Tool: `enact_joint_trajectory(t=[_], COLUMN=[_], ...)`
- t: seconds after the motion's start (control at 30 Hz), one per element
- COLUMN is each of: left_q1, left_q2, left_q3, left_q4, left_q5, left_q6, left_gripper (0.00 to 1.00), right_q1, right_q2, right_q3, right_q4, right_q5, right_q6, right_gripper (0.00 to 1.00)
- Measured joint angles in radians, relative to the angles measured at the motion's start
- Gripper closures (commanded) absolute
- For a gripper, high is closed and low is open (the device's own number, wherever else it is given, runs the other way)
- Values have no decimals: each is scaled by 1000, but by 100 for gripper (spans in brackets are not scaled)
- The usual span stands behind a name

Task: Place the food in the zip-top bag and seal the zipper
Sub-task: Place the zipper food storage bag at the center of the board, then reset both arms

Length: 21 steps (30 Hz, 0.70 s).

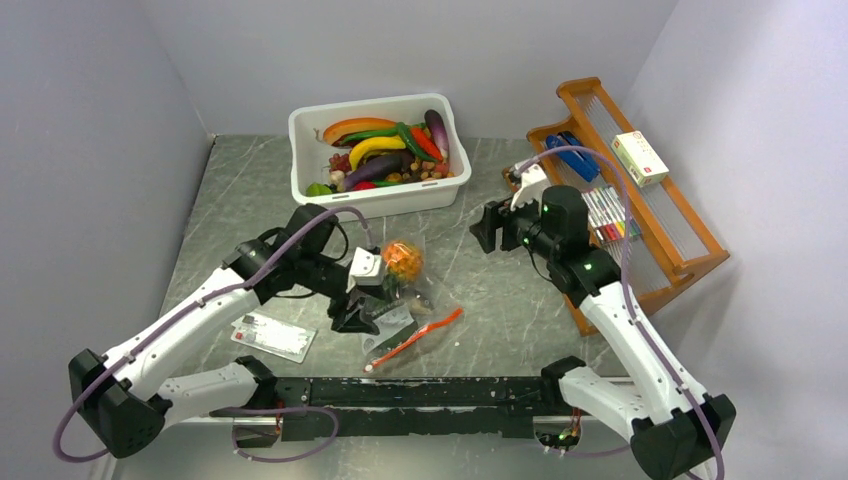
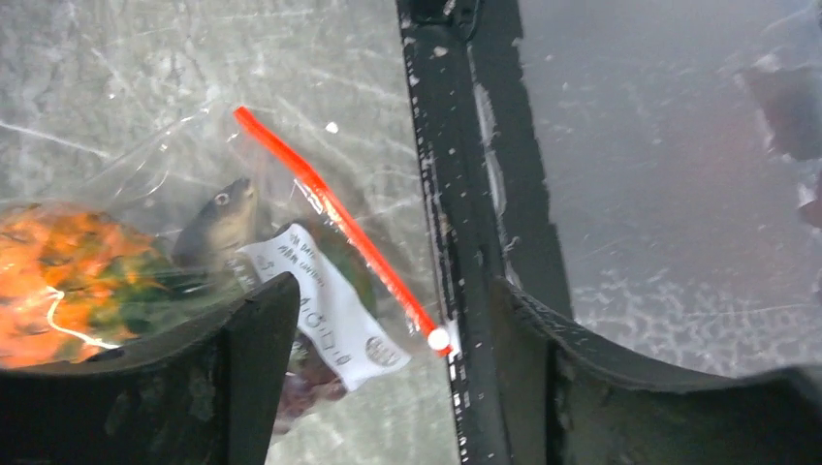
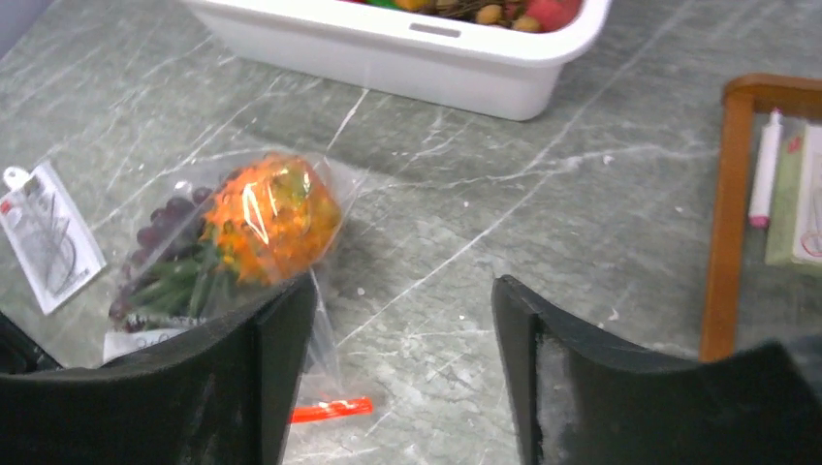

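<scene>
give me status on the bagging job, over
Left gripper open, over the bag. Right gripper open, empty, off to the side. Pineapple and grapes inside the bag; zipper seal cannot tell. White card beside bag, not touching.

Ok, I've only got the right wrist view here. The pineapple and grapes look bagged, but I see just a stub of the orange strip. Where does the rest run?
Observer: The zipper runs diagonally along the mouth of the zip-top bag. It ends in a white tip beside the black rail.
Operator: Is the left hand on it?
Observer: No. The left hand is open and grips nothing. The strip's white-tipped end lies below its fingers.
Operator: Sealed, then?
Observer: No view settles that. In the left wrist view the strip shows as one straight, unbroken line.
</scene>
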Motion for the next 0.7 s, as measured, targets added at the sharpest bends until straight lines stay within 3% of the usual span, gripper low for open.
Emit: enact_joint_trajectory(t=[0.03, 0.07, 0.2, 0.23, 0.27, 0.3, 0.7], left_q1=[-2, -4, -6, -6, -6, -6, -6], left_q2=[-10, -24, -82, -97, -109, -117, -235], left_q3=[-11, -24, -57, -59, -59, -59, -29], left_q4=[8, 26, 122, 153, 185, 211, 411], left_q5=[18, 34, 5, -28, -68, -101, -801], left_q6=[-10, -31, -145, -185, -224, -255, -693], left_gripper=[28, 27, 21, 15, 3, 0, 1], right_q1=[0, 0, -1, -1, -1, -1, -2], right_q2=[-8, -19, -74, -89, -102, -109, -141], right_q3=[0, 0, 0, 0, 3, 8, 113], right_q4=[-1, -2, -6, -7, -11, -18, -164], right_q5=[21, 46, 137, 162, 185, 203, 360], right_q6=[19, 42, 111, 130, 152, 171, 397], right_gripper=[3, 1, 0, 0, 0, 0, 0])
